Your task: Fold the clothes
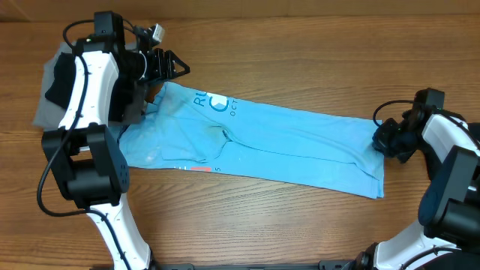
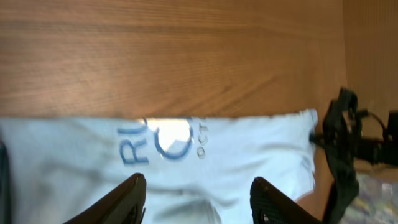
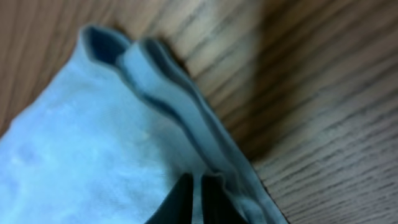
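On the wooden table: one garment part-folded, crosswise fold outstanding.
Light sky-blue soft fabric shirt lies across the table centre, already narrowed into a long flat strip; judged roughly midway, end-to-end folds remaining. Right pincer is closed together, clamped on the strip's layered right edge. Left pincer hangs over the opposite end, fingers apart, holding nothing. Legible print: "RU", a large "C", small "OCT"; the rest is hidden in folds. Grey cloth beside the left arm, condition undetermined.
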Robot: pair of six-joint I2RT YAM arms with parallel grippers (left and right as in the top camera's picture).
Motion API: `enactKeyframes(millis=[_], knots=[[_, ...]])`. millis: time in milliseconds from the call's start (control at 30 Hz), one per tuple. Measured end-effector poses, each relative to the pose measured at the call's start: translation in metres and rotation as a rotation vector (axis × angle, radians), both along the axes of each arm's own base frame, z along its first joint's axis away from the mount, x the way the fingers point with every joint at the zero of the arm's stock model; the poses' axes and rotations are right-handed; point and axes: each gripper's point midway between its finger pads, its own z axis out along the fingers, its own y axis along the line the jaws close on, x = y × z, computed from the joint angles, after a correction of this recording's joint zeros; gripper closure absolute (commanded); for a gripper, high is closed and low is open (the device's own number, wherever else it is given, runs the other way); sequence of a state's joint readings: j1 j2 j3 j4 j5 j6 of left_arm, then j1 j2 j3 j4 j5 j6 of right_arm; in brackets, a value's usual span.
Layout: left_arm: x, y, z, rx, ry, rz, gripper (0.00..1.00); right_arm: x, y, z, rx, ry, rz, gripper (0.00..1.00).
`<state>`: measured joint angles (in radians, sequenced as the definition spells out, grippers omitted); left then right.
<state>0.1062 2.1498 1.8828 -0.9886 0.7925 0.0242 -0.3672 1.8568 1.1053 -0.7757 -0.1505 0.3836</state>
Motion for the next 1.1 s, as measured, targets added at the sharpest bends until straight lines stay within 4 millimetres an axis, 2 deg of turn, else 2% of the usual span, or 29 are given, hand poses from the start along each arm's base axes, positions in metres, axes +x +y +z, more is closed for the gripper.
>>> enactKeyframes(millis=[100, 167, 267, 333, 467, 500, 533, 567, 600, 633, 733, 833, 1000, 1100], knots=[[-0.023, -0.002, 0.016, 0.041, 0.026, -0.039, 0.40, 0.004, -0.010, 0.001, -0.020, -0.018, -0.045, 0.96], [-0.038, 0.000, 0.028, 0.101, 0.029, -0.058, 0.40, 0.008, -0.028, 0.002, -0.040, -0.050, -0.096, 0.95], [-0.061, -0.007, 0.031, 0.215, 0.059, -0.113, 0.40, 0.012, -0.046, 0.004, 0.009, -0.106, -0.131, 0.83], [-0.069, -0.018, 0.017, 0.257, 0.079, -0.157, 0.39, 0.013, -0.039, 0.008, 0.074, -0.121, -0.098, 0.77], [-0.090, -0.035, -0.026, 0.306, 0.151, -0.220, 0.41, 0.011, -0.012, 0.022, 0.213, -0.133, -0.020, 0.77], [-0.095, -0.037, -0.038, 0.319, 0.168, -0.228, 0.45, 0.006, -0.004, 0.026, 0.246, -0.124, -0.010, 0.77], [-0.107, -0.039, -0.059, 0.342, 0.205, -0.240, 0.52, 0.004, 0.000, 0.030, 0.264, -0.119, -0.004, 0.77], [-0.111, -0.038, -0.068, 0.352, 0.226, -0.237, 0.62, -0.002, 0.006, 0.035, 0.291, -0.106, 0.002, 0.77], [-0.117, -0.033, -0.085, 0.383, 0.251, -0.219, 0.70, -0.005, 0.010, 0.038, 0.303, -0.099, 0.003, 0.77], [-0.120, -0.030, -0.091, 0.395, 0.268, -0.205, 0.75, -0.008, 0.012, 0.040, 0.312, -0.088, 0.005, 0.77], [-0.124, -0.010, -0.119, 0.491, 0.293, -0.142, 0.82, -0.019, 0.014, 0.040, 0.309, -0.035, 0.003, 0.76], [-0.135, 0.020, -0.140, 0.604, 0.356, -0.051, 0.85, -0.029, 0.007, 0.035, 0.258, 0.025, -0.011, 0.76], [-0.134, 0.052, -0.142, 0.637, 0.402, 0.066, 0.88, -0.030, -0.011, 0.025, 0.155, 0.041, -0.052, 0.75], [-0.135, 0.080, -0.142, 0.635, 0.441, 0.160, 0.90, -0.028, -0.018, 0.014, 0.109, 0.022, -0.070, 0.75]])
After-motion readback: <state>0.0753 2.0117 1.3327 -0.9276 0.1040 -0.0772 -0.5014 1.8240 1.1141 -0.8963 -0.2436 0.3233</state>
